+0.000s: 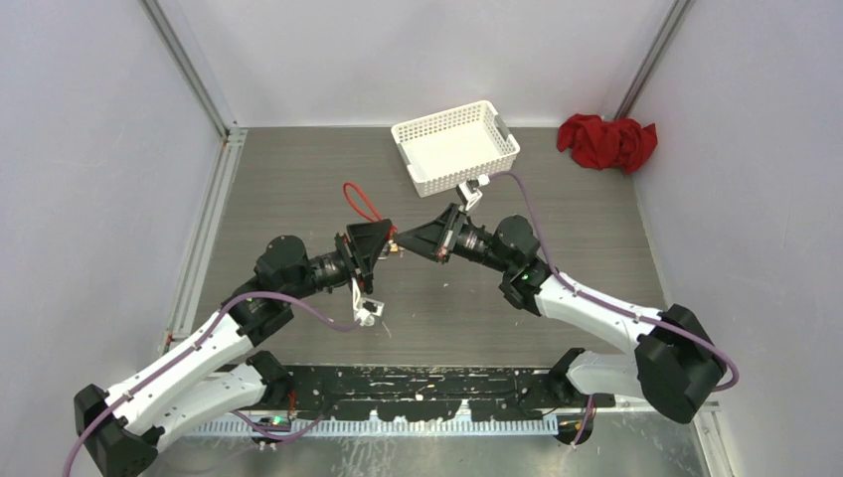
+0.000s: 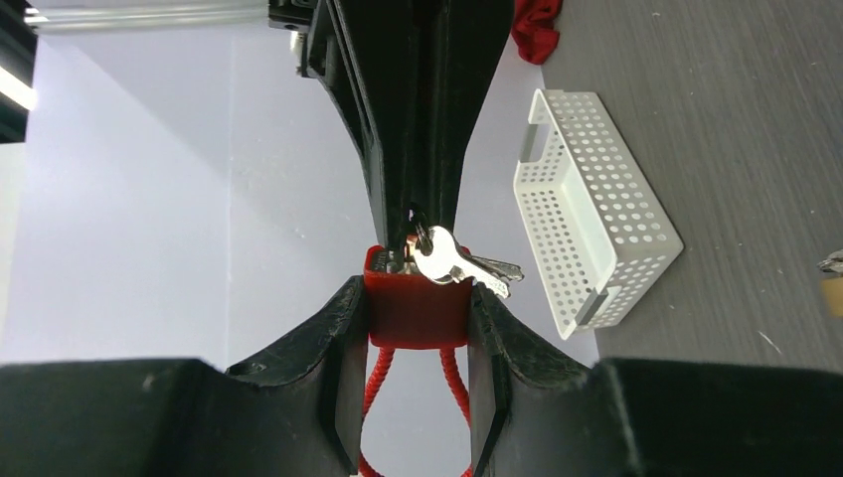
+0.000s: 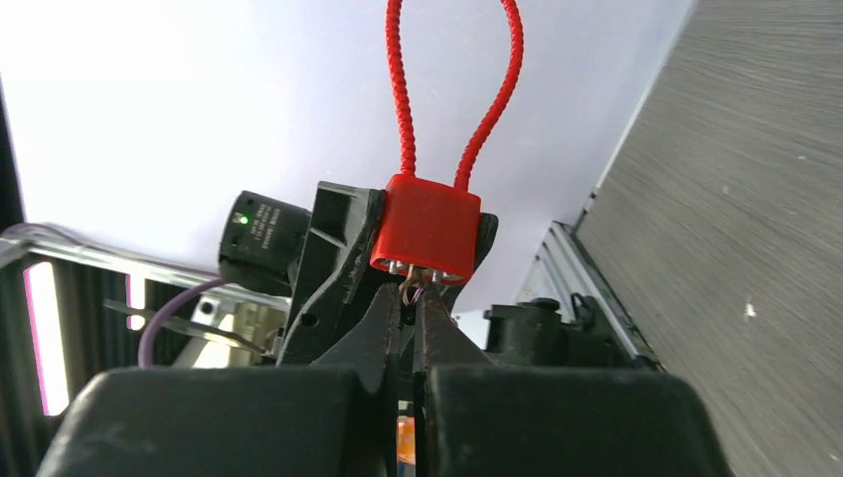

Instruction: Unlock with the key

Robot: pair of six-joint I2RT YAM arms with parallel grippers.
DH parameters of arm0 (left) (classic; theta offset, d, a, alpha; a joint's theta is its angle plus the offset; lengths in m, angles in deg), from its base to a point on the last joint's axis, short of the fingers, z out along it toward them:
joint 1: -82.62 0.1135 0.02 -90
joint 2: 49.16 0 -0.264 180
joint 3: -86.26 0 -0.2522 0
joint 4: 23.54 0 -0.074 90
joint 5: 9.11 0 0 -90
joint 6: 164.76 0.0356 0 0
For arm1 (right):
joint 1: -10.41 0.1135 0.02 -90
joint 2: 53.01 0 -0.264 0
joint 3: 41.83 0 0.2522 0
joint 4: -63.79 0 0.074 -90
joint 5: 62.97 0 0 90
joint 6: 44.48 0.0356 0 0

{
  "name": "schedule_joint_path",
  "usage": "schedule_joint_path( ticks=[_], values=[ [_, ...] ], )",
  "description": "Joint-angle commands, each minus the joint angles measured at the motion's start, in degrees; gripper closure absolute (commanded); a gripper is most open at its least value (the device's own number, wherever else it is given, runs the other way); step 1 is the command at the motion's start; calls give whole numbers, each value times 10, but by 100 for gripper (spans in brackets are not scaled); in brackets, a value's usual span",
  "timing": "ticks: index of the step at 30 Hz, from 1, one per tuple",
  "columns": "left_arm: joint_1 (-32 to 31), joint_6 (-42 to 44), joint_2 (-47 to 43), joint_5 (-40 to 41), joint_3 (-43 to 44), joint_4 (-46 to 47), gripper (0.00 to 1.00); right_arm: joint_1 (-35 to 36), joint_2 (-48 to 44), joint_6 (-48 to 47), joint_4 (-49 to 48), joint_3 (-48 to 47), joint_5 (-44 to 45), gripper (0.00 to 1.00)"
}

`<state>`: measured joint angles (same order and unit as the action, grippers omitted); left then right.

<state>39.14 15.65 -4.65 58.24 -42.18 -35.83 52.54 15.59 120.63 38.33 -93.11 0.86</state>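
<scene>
A red padlock (image 2: 418,310) with a red cable loop (image 3: 403,99) hangs in the air over the middle of the table. My left gripper (image 2: 418,293) is shut on the lock body, one finger on each side. My right gripper (image 3: 413,293) faces it from the right, shut on the key (image 3: 412,286), which stands at the keyhole face of the padlock (image 3: 429,227). Spare silver keys (image 2: 455,262) dangle from the ring beside the lock. In the top view the left gripper (image 1: 381,244) and the right gripper (image 1: 408,245) meet tip to tip.
A white perforated basket (image 1: 455,146) stands at the back centre, just behind the right wrist. A red cloth (image 1: 606,141) lies crumpled at the back right by the wall. Grey walls and metal rails bound the table.
</scene>
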Motion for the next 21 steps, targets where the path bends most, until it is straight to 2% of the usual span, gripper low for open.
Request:
schedule_joint_path(
  ticks=[1,5,11,13,16,21],
  values=[
    [-8,41,-1,-77,42,144,100,2,29,125,-164,18,-2,99],
    [-9,53,1,-86,60,144,100,2,66,172,-246,18,-7,99],
    [-9,70,0,-90,77,143,100,2,80,211,-281,20,0,99],
    [-8,72,0,-88,80,143,100,2,76,213,-280,19,1,92],
    [-9,76,-1,-82,79,139,100,2,67,201,-265,13,-6,67],
    [-8,77,-8,-75,74,123,100,-5,31,128,-162,-3,-38,56]
  ],
)
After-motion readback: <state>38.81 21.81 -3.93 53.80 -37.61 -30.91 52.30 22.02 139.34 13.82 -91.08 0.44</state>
